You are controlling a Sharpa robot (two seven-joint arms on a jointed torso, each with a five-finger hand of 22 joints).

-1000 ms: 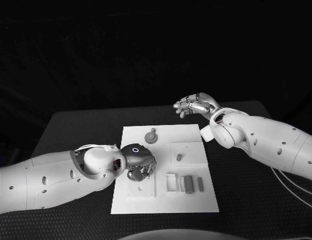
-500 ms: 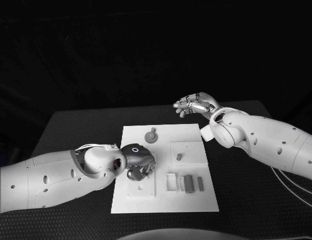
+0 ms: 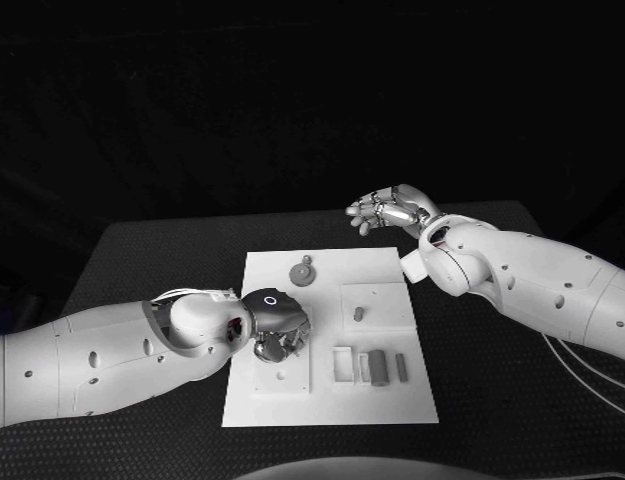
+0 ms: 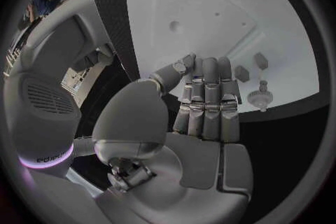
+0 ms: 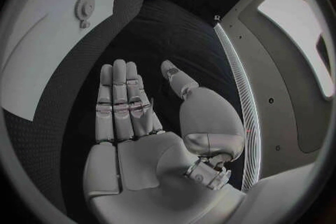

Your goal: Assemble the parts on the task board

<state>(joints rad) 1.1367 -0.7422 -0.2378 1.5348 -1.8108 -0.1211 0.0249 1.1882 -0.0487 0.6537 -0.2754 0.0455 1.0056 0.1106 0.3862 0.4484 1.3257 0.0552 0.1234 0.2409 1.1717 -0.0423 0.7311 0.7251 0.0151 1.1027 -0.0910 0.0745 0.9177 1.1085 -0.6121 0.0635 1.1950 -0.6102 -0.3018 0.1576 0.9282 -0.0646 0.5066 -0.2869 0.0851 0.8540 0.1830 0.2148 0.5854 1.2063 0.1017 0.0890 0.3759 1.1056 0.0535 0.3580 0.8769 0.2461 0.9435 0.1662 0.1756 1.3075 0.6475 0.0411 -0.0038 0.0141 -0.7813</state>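
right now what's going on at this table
A two-armed robot is working at a white task board on a black table. Its left hand is down over the board's left side; the left wrist view shows its fingers bent in to meet the thumb, likely pinching something small. The right hand hangs open beyond the board's far right corner. A gear-like part and several small parts lie on the board, untouched.

— Any lettering legible?
— One faint embossed mark on the left arm (image 4: 49, 117), near its glowing ring; letters too blurred to read.
— Task board (image 3: 327, 400)?
— No markings legible.
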